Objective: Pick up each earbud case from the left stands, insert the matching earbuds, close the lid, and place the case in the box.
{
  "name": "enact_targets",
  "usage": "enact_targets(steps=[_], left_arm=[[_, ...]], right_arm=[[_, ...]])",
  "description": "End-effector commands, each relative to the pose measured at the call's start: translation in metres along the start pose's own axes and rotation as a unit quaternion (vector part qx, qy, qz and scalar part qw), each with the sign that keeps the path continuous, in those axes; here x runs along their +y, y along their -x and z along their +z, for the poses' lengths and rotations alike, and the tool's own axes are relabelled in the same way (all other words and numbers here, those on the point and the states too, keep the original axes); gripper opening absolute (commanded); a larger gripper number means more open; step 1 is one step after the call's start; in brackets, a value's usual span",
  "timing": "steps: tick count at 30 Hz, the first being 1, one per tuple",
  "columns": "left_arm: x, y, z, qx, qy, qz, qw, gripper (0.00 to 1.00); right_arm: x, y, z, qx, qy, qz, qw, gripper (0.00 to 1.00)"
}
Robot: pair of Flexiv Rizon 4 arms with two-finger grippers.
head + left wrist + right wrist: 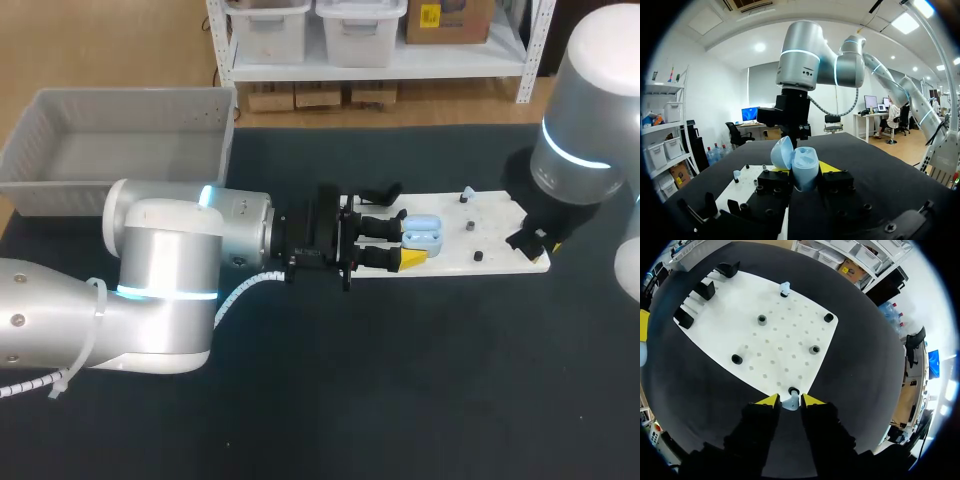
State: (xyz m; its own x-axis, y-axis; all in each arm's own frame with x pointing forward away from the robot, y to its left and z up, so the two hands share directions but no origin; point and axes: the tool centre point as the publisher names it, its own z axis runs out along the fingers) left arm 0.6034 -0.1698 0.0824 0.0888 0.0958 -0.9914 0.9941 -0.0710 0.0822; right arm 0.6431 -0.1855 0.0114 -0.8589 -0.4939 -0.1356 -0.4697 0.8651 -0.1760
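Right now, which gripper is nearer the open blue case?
Left. The left gripper holds the blue case between its fingers; the right gripper is away at the far end of the white board, at an earbud.

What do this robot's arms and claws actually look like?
The left arm and right arm are thick, rounded silver-grey tubes, each with a glowing light-blue ring at a joint. A white coiled cable runs along the left arm. The left claw and right claw are boxy and black, each with two fingers ending in bright yellow tips.
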Motion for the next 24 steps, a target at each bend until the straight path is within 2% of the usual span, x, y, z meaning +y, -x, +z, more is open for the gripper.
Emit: enact_targets(steps=[1,8,10,17,24], left_arm=[[-0.002,-0.001,0.0,-0.002,0.004,0.002,1.0,0.0],[-0.002,-0.001,0.0,-0.002,0.004,0.002,1.0,0.0],[-0.002,-0.001,0.0,-0.002,0.004,0.002,1.0,0.0],[-0.002,-0.001,0.0,-0.002,0.004,0.002,1.0,0.0],[-0.002,-0.001,0.0,-0.002,0.004,0.002,1.0,0.0]], right_arm=[[0.002,0.0,0.0,-0.002,-0.004,0.0,1.0,0.26],[0.003,0.0,0.0,-0.001,-0.007,-0.001,1.0,0.19],[0.003,-0.001,0.0,-0.001,-0.007,-0.001,1.0,0.1],[0.004,-0.004,-0.002,-0.003,-0.008,0.001,1.0,0.0],[0.009,-0.007,-0.022,-0.018,-0.006,0.002,1.0,0.0]])
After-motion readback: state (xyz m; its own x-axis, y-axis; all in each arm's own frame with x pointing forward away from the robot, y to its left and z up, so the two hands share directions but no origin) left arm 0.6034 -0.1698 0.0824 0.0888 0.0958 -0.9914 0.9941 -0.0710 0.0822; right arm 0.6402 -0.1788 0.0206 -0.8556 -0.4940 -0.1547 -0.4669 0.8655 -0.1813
